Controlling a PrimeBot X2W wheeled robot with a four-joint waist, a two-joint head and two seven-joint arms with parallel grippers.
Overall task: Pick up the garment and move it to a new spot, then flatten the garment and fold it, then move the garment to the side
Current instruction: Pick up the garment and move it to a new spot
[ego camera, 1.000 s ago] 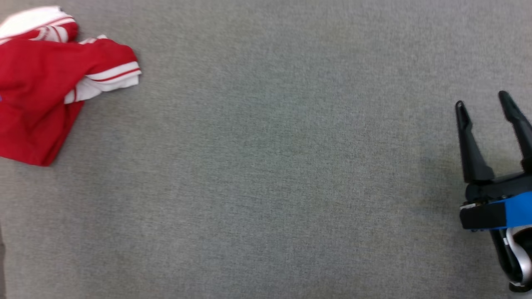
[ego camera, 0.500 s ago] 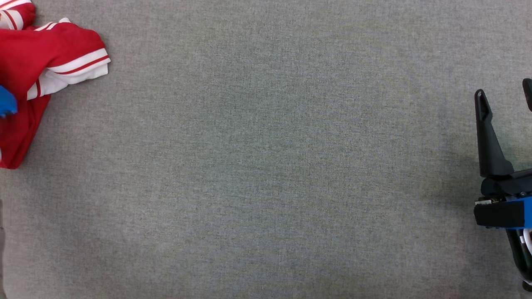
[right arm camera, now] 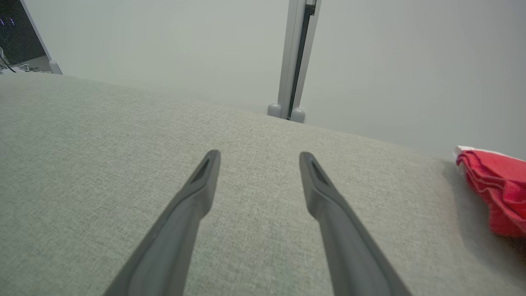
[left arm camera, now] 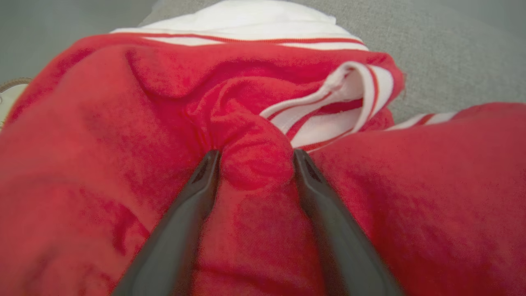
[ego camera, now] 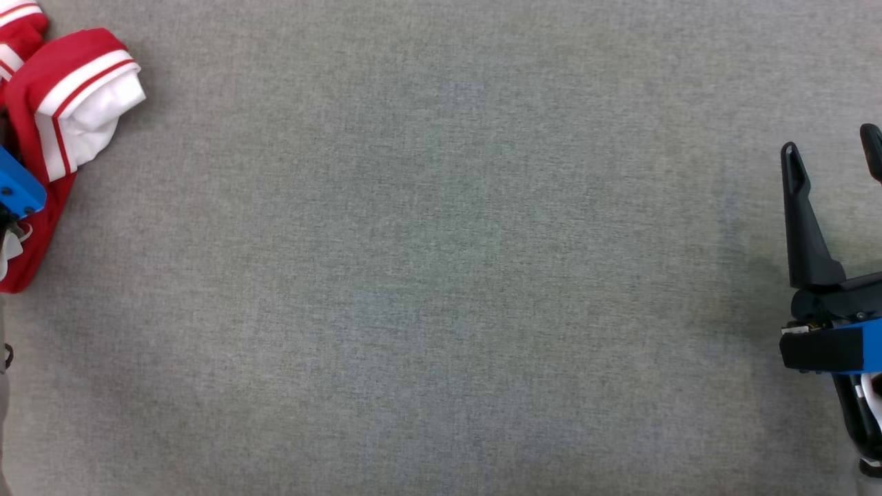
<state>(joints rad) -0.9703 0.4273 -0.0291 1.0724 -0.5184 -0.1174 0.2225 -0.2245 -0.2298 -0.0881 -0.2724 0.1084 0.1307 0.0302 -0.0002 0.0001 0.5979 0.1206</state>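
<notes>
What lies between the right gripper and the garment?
Nothing but bare grey surface: the head view shows it running from the right gripper across to the garment at the left edge.

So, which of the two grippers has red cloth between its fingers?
The left gripper: a fold of the red garment bulges between its open fingers. The right gripper hovers over the grey surface, apart from the garment.

Passage is free across the middle of the grey tabletop, obstructed by the bunched garment at its far-left corner and the right end effector at its right edge.
</notes>
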